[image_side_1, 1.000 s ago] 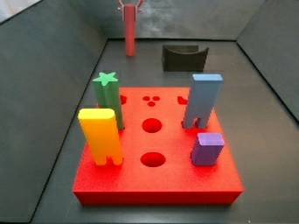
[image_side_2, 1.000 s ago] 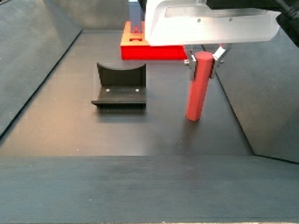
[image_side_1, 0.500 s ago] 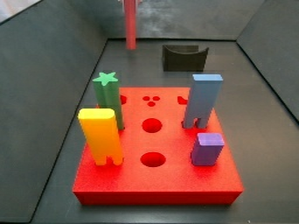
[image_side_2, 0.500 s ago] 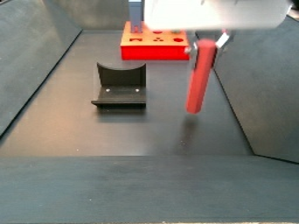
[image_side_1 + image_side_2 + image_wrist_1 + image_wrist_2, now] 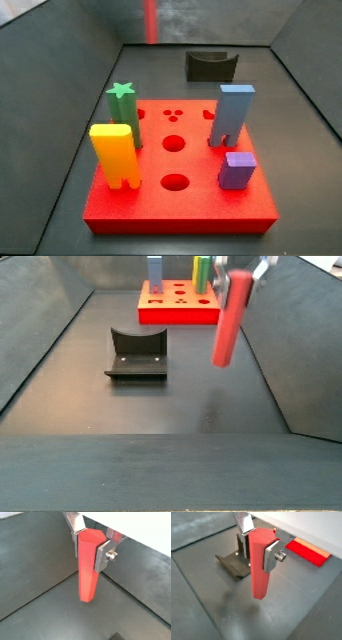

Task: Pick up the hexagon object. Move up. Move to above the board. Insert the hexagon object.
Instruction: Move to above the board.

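My gripper [image 5: 91,534] is shut on the top of the hexagon object [image 5: 88,564], a slim red prism that hangs upright, clear of the dark floor. It shows in both wrist views [image 5: 260,562] and in both side views [image 5: 230,321] [image 5: 150,20]. The silver fingers [image 5: 270,556] clamp its two sides near the top. The board [image 5: 181,195] is a red square slab, apart from the rod. It bears a yellow peg [image 5: 116,152], a green star-topped peg [image 5: 122,103], a blue peg [image 5: 233,112] and a small purple peg [image 5: 238,168]. Several holes [image 5: 175,143] in its top are free.
The dark fixture [image 5: 136,353] stands on the floor beside the rod, between it and one wall; it also shows in a side view [image 5: 210,65] and a wrist view [image 5: 234,563]. Grey walls [image 5: 60,80] slope up around the floor.
The gripper has risen with the hexagon object in it. The rod's lower end has left the floor and now hangs well above it. Nothing on the board has moved.
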You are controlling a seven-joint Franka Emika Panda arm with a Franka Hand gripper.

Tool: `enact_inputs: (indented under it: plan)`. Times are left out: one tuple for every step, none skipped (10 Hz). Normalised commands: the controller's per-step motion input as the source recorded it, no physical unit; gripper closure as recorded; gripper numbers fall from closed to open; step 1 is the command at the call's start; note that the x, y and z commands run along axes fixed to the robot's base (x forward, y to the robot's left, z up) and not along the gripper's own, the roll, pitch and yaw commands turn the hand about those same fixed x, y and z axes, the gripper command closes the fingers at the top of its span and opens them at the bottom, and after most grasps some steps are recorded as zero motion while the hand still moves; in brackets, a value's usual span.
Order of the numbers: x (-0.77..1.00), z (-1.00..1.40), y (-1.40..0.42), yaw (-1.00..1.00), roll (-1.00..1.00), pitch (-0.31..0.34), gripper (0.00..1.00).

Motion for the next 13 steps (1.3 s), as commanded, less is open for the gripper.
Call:
enact_inputs:
  plan:
    - [0.02,1.0,-0.2,0.06,0.13,0.02,1.0]
    - [0.02,1.0,-0.17,0.04,0.11,0.047,1.0]
    - [0.02,1.0,-0.17,0.03,0.09,0.062,1.0]
    - [0.02,1.0,-0.14,0.02,0.09,0.088,1.0]
    - [0.02,1.0,-0.12,0.02,0.09,0.094,1.0]
    - [0.02,1.0,-0.1,0.02,0.09,0.099,1.0]
    - [0.02,0.96,-0.09,0.02,0.09,0.097,1.0]
    - [0.01,0.75,-0.05,0.03,0.08,0.095,1.0]
    - [0.01,0.54,-0.02,0.03,0.08,0.091,1.0]
    - [0.0,0.38,-0.01,0.03,0.08,0.091,1.0]
    - [0.01,0.17,-0.01,0.03,0.08,0.091,1.0]
    - [0.15,0.05,-1.0,-0.41,0.04,0.353,1.0]
    - [0.15,0.05,-1.0,-0.37,0.04,0.331,1.0]
